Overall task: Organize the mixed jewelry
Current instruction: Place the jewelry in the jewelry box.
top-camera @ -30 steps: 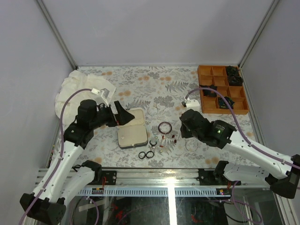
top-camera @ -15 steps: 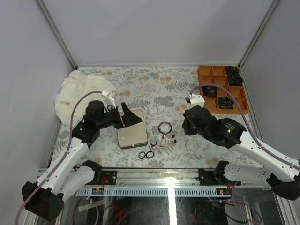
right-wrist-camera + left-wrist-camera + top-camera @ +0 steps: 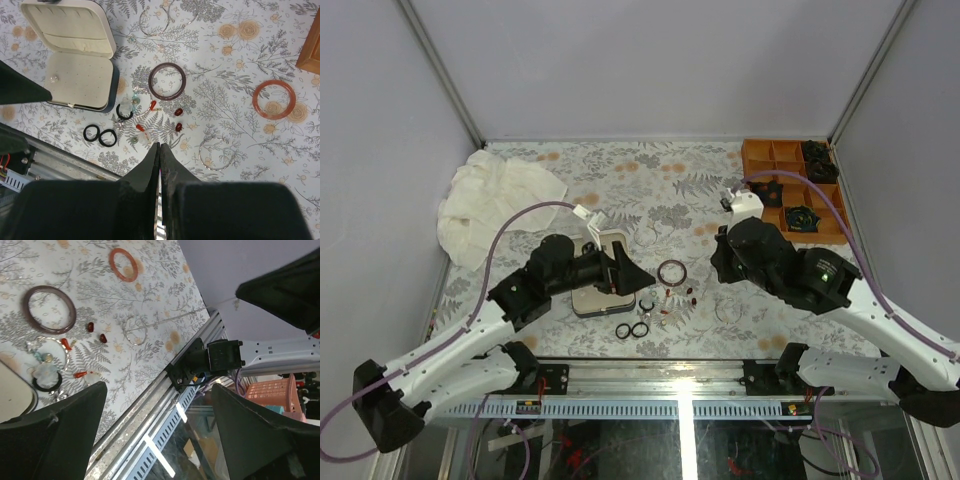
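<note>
The mixed jewelry lies loose on the floral cloth at mid-table. It includes a dark reddish-brown bangle [image 3: 671, 271] [image 3: 167, 80], an orange bangle [image 3: 273, 99], two black rings [image 3: 631, 330] [image 3: 100, 135], a silver hoop [image 3: 216, 155] and red beads [image 3: 178, 119]. An open navy case [image 3: 592, 296] with cream lining [image 3: 75, 60] sits just left of them. My left gripper [image 3: 632, 274] [image 3: 160, 435] hangs open and empty over the case's right edge, beside the dark bangle [image 3: 49, 309]. My right gripper [image 3: 159, 146] is shut and empty, above the beads and hoop.
An orange divided tray [image 3: 760, 155] with black rosettes stands at the back right. A crumpled white cloth [image 3: 495, 200] lies at the back left. More silver hoops [image 3: 648, 236] lie behind the case. The metal rail [image 3: 150, 405] runs along the table's near edge.
My left arm has swung right, from the case's left side to its right edge near the jewelry, its jaws narrowing slightly. My right arm has risen a little, still shut.
</note>
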You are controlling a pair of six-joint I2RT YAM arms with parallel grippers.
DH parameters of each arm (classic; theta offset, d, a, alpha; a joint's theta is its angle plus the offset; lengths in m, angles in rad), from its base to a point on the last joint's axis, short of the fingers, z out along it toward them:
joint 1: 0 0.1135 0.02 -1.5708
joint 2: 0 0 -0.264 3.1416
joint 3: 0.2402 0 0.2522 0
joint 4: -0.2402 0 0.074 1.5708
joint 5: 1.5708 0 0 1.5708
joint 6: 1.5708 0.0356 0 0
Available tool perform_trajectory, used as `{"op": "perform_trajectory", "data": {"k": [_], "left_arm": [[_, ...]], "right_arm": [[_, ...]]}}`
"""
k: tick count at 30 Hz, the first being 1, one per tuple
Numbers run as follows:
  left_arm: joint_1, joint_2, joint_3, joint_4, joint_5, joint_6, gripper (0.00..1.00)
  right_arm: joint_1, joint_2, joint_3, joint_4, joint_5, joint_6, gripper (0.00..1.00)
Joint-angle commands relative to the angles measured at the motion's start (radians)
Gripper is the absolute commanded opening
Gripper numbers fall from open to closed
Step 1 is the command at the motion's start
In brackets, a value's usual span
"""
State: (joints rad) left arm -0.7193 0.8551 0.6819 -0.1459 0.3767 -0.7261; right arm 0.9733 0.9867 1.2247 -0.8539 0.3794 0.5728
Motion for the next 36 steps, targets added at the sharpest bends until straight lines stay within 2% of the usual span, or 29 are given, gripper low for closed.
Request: {"op": "perform_trajectory", "data": {"k": [1, 5, 9, 11, 14, 16, 20, 21, 26, 30, 36], "left_arm": [[-0.140, 0.018, -0.023, 0.161, -0.218, 0.039, 0.82], [-0.270, 0.079, -0.038, 0.269, -0.340, 0.099, 0.60], [-0.359, 0.167, -0.018, 0.370, -0.385, 0.163, 0.54], [-0.393, 0.200, -0.012, 0.415, -0.416, 0.200, 0.55], [-0.411, 0.232, -0.020, 0.483, -0.463, 0.244, 0.70], [-0.412, 0.246, -0.028, 0.527, -0.475, 0.264, 0.76], [-0.415, 0.262, -0.027, 0.571, -0.507, 0.310, 0.78], [-0.414, 0.268, -0.028, 0.582, -0.509, 0.320, 0.77], [-0.415, 0.319, -0.003, 0.602, -0.516, 0.341, 0.59], [-0.415, 0.355, 0.010, 0.622, -0.510, 0.341, 0.52], [-0.415, 0.368, 0.006, 0.658, -0.493, 0.347, 0.50]], "right_arm": [[0.008, 0.018, 0.043, 0.015, -0.016, -0.031, 0.00], [0.007, 0.033, 0.069, 0.020, -0.038, -0.039, 0.00], [0.008, 0.047, 0.105, 0.008, -0.064, -0.043, 0.00], [0.007, 0.052, 0.119, 0.002, -0.084, -0.045, 0.00], [0.008, 0.058, 0.138, -0.007, -0.118, -0.043, 0.00], [0.007, 0.058, 0.146, -0.011, -0.138, -0.041, 0.00], [0.007, 0.058, 0.151, -0.020, -0.160, -0.037, 0.00], [0.008, 0.059, 0.151, -0.020, -0.165, -0.037, 0.00], [0.007, 0.059, 0.149, -0.015, -0.175, -0.039, 0.00], [0.007, 0.060, 0.148, -0.010, -0.181, -0.041, 0.00], [0.008, 0.067, 0.149, -0.007, -0.185, -0.050, 0.00]]}}
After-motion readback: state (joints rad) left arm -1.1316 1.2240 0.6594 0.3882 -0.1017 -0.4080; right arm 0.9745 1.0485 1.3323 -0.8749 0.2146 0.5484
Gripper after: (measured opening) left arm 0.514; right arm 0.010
